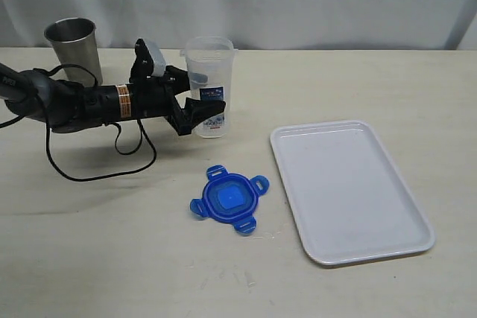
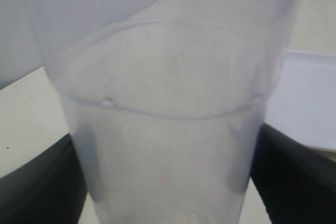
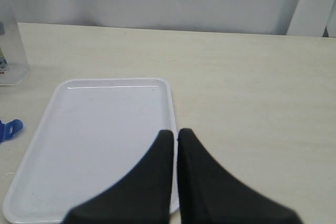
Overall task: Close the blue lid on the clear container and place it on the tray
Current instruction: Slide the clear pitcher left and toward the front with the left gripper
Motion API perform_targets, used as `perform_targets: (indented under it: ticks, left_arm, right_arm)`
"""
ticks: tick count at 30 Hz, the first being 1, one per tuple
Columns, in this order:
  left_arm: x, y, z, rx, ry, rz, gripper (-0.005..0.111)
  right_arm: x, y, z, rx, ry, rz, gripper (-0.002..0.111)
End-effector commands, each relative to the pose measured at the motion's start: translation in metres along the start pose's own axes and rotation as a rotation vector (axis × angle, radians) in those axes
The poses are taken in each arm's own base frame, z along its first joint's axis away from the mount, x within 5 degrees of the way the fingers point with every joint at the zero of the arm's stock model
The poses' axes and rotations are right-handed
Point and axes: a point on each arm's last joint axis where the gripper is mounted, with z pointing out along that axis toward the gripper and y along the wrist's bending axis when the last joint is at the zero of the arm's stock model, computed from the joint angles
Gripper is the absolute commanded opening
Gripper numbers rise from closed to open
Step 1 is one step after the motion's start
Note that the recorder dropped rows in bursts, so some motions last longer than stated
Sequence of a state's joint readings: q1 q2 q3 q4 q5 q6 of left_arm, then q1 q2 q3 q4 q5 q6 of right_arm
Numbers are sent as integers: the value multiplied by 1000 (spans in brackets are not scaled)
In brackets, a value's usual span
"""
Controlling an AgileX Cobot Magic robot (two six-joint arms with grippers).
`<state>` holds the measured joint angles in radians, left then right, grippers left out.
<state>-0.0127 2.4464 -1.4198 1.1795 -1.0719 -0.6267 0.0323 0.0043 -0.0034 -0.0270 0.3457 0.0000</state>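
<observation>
Clear container [image 1: 210, 87] open, off tray [image 1: 350, 191], left gripper [image 1: 192, 94] jaws clamped on its sides; blue lid [image 1: 229, 199] lies apart; right gripper [image 3: 176, 135] jaws together; capping, placing pending

The clear container [image 1: 209, 83] stands upright, blue lid [image 1: 229, 199] flat beside tray [image 1: 350, 191].

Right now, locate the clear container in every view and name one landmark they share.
Exterior view: the clear container stands left of centre, toward the back, right of the steel cup.
Left wrist view: it fills nearly the whole frame.
Right wrist view: only a sliver shows at the frame's edge.
Shared landmark: the white tray, visible in all three.
</observation>
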Motion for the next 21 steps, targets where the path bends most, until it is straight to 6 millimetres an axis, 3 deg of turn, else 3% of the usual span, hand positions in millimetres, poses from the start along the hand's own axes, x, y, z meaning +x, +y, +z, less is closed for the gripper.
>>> perform_targets:
  ticks: [1,14,21]
  left_arm:
    - [2,5,-10,21,13,-16,0]
    - [3,5,-21,87,31,-80,0]
    - [-20,6,-25,81,66,-53,0]
  right_arm:
    - [1,0,0,5,-3,-2,4]
    - [1,0,0,5,-3,-2,4]
    - [1,0,0,5,-3,-2,4]
